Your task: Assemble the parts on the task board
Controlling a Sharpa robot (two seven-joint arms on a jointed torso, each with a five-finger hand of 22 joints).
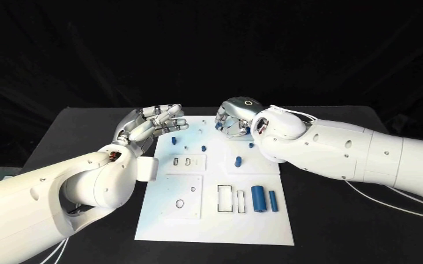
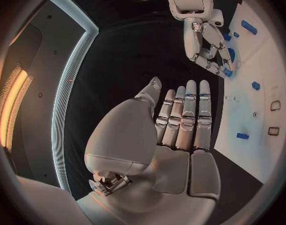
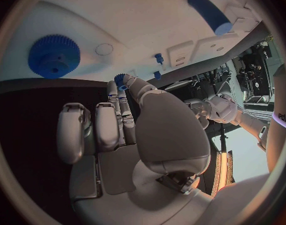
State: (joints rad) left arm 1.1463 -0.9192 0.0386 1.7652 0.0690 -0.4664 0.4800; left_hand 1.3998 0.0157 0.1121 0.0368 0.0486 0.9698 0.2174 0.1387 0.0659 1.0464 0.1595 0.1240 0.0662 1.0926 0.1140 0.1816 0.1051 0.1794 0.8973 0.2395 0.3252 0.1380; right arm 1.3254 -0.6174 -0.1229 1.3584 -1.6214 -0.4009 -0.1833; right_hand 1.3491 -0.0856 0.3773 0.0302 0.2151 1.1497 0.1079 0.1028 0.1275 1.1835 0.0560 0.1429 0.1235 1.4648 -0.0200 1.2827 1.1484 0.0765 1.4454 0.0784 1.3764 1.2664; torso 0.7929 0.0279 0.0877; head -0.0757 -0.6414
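Pinching a small blue part (image 3: 120,79) at the task board (image 1: 216,224) far edge, your right hand (image 1: 235,117) could drop it, while the left hand (image 1: 151,123) hovers beside with fingers apart, holding nothing.

Left hand (image 1: 151,124) open, fingers extended (held side by side); right hand (image 1: 235,117) curled downward.

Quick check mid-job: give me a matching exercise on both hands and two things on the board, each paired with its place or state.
Things:
1. left hand
2. right hand
3. thick blue cylinder
4. rectangular slot

Places or states:
A. lies on the near right part of the task board
B. fingers curled down at the board's far edge
C. black outline, nothing blue inside
D. fingers apart, holding nothing, by the board's far left corner

Pairs: 1-D, 2-B, 3-A, 4-C
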